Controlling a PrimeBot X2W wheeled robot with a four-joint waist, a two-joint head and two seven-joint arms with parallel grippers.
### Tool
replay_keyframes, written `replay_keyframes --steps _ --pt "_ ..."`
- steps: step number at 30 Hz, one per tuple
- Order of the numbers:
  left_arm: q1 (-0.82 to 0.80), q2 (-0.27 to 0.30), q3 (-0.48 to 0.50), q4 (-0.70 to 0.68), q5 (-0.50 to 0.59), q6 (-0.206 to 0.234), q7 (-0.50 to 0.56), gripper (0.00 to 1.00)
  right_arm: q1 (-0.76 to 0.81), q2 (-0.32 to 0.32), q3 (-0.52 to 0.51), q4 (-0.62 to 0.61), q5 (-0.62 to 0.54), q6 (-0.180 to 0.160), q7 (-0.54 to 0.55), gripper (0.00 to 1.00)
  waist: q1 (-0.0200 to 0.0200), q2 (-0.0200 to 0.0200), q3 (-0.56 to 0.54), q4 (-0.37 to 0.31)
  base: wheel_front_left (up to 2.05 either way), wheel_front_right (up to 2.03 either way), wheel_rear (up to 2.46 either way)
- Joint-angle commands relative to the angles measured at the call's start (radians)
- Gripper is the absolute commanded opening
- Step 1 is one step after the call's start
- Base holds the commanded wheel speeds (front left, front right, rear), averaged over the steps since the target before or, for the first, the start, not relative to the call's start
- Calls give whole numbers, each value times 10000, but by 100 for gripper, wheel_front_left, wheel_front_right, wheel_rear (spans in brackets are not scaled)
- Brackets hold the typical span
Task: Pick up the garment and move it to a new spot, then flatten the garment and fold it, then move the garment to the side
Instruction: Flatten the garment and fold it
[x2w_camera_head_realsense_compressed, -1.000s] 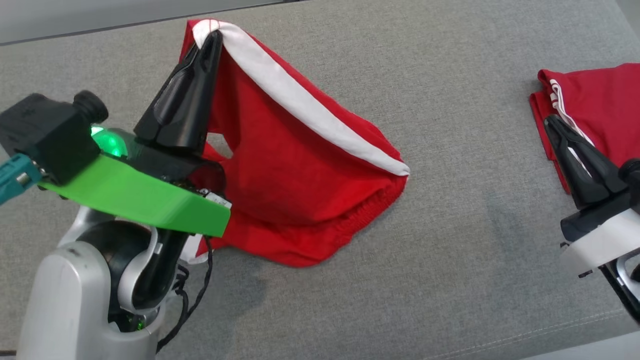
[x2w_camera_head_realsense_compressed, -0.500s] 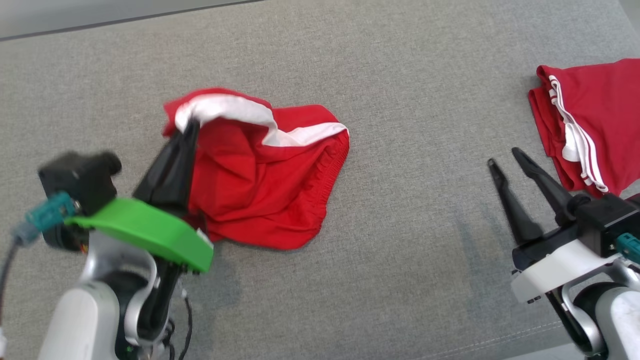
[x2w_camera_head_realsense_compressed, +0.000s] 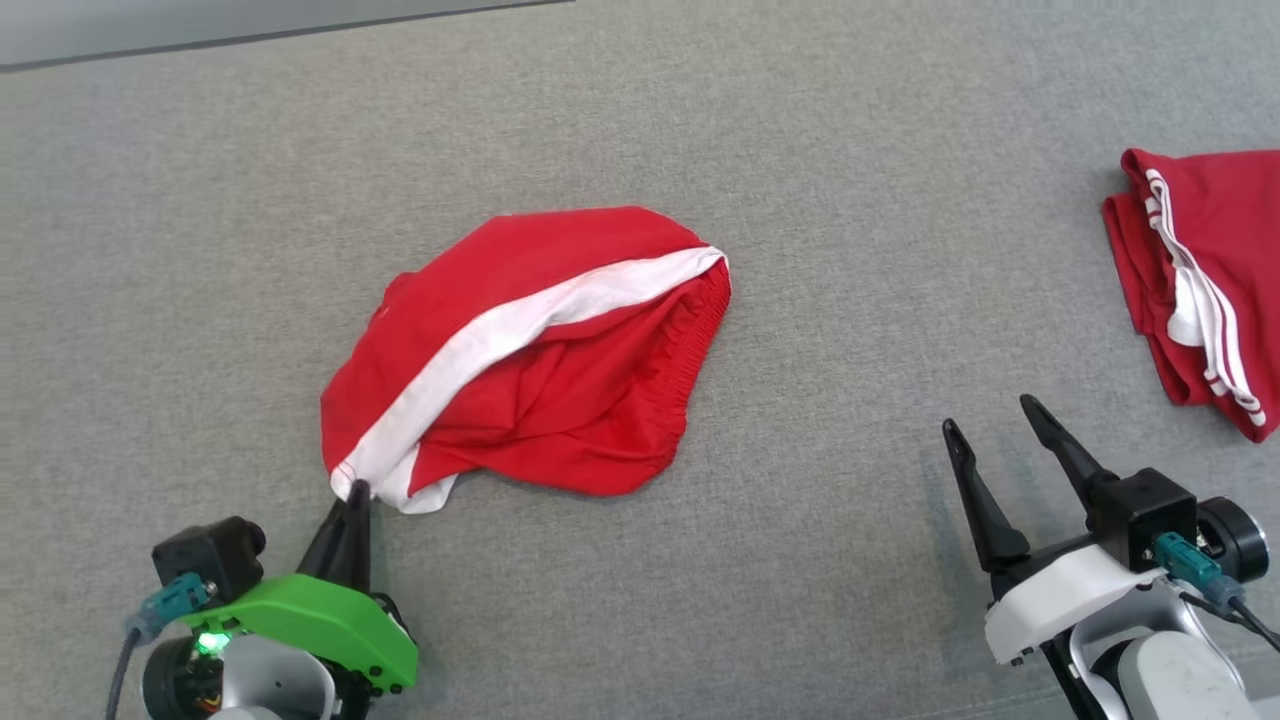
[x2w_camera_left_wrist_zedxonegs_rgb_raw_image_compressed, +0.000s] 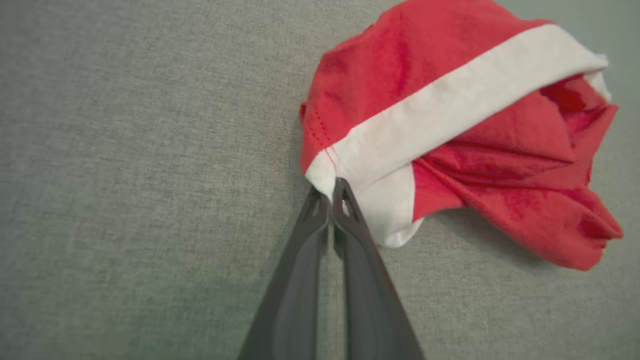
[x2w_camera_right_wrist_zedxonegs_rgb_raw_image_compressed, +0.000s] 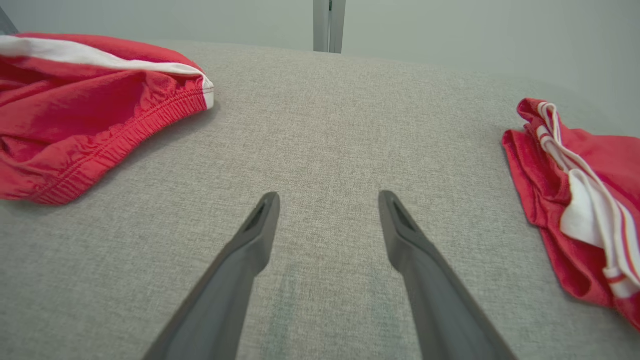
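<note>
And the left gripper (x2w_camera_head_realsense_compressed: 352, 492) pinches the red garment (x2w_camera_head_realsense_compressed: 540, 340) by its white-striped corner; right gripper (x2w_camera_head_realsense_compressed: 987, 413) (2 fingers (x2w_camera_head_realsense_compressed: 973, 482) spread wide) holds nothing.

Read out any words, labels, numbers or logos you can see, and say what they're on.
No text can be read.
The shorts are plain red with a white band and no print.
The second garment is red with white stripes and no lettering.
There are no marks on the left gripper or right gripper.
</note>
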Motion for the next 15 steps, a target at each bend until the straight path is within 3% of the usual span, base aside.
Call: replay_keyframes --steps 1,2,3,4,5,6,15 --pt "54 -72 13 184 -82 -135 -164 9 118 36 -46 173 -54 -7 -113 100 0 0 -220 241 0 0 0" --pt "37 -125 1 310 -149 -187 -250 14 121 70 -66 284 -61 -7 -155 100 0 0 -269 302 0 0 0" --pt "17 -146 -29 421 -141 -240 -355 27 134 96 -97 401 -75 -7 -206 100 0 0 -334 366 0 0 0" --pt "-3 -167 -37 501 -121 -289 -491 49 154 108 -117 498 -87 -7 -230 100 0 0 -397 420 0 0 0" --pt "10 -199 -29 584 -129 -286 -580 96 163 127 -117 567 -68 -7 -263 100 0 0 -455 458 0 0 0" --pt "49 -207 -60 695 -114 -317 -638 100 195 137 -134 646 -60 -7 -281 100 0 0 -544 503 0 0 0" --pt "836 -231 201 599 86 -201 -1950 100 686 243 -754 663 -164 -7 -747 100 0 0 -1566 769 0 0 0"
